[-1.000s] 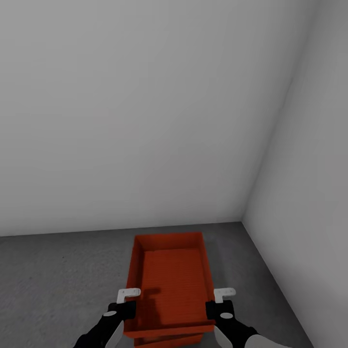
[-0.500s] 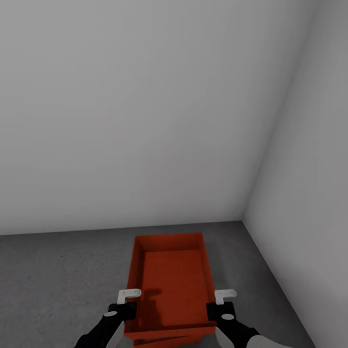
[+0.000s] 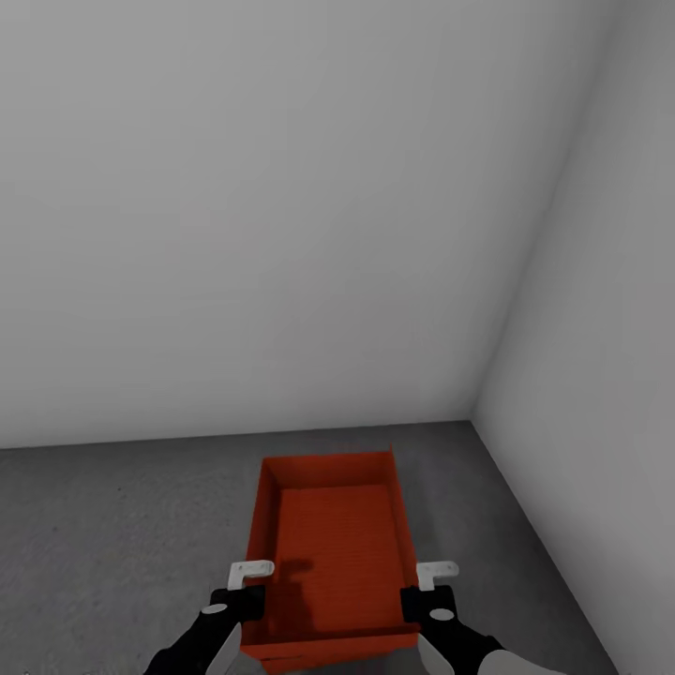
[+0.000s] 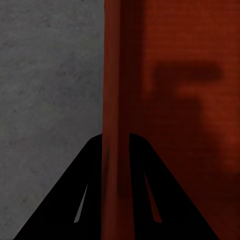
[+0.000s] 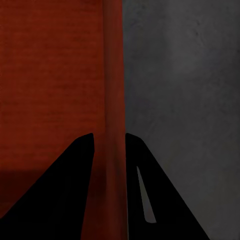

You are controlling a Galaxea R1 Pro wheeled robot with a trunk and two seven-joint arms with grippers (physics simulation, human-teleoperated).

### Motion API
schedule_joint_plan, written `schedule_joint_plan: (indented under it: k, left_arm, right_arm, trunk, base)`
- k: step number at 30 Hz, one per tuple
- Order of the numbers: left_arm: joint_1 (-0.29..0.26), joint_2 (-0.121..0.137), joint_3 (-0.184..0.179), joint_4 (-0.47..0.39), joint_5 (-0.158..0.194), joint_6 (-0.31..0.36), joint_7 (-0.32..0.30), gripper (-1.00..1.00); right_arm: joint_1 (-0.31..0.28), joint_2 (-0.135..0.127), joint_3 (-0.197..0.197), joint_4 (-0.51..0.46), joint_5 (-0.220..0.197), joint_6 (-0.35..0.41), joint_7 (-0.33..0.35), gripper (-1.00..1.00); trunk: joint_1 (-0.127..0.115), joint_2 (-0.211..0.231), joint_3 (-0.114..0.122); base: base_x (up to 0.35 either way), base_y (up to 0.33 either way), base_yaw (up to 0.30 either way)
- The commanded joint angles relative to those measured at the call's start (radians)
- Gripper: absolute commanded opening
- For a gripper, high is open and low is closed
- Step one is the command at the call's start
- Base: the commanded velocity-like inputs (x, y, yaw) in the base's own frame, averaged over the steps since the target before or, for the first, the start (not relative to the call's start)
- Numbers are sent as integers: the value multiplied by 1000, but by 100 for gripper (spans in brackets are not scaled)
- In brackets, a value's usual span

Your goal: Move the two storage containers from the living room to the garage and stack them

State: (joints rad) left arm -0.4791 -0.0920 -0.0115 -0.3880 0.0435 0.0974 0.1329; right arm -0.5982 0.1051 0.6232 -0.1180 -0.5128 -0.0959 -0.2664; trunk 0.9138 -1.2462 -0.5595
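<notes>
Plastic is what you are carrying: a lidless orange-red bin (image 3: 328,553) with thin, straight walls, held low over the dark concrete floor (image 3: 112,534) in the corner where two pale grey walls (image 3: 281,216) meet. A sliver of a second orange-red bin (image 3: 328,663) shows just under its near edge, so you appear to be setting one onto the other, though you cannot tell from here whether they touch yet. Your left gripper (image 4: 116,142) is clamped on the bin's left long wall, one finger inside and one outside, and your right gripper (image 5: 109,142) pinches the right long wall the same way. Judge the bin as light and empty, fairly stiff along the rim but likely to flex or twist if the two hands drift apart or tilt unevenly; the smooth wall could slip through the fingers, so keep the grips level and opposite each other, near the rim. No label, brand or writing can be read on the bin, walls or floor.
</notes>
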Motion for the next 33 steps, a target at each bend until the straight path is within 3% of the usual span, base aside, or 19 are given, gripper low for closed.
schedule_joint_plan:
  k: [1, 16, 33]
  left_arm:
    - [-1, 9, -10, -6, 6, 5, 5, -100]
    - [-1, 9, -10, -6, 6, 5, 5, -100]
    - [-1, 9, -10, -6, 6, 5, 5, -100]
  right_arm:
    - [0, -3, 36, 9, -24, 1, -5, -100]
    - [0, -4, 35, 9, -24, 1, -4, -100]
    - [0, -4, 35, 9, -24, 1, -5, -100]
  trunk:
    - [4, -8, -6]
    - [61, -113, -77]
    - [61, -113, -80]
  base:
    - [0, 0, 0]
    - [0, 0, 0]
    - [0, 0, 0]
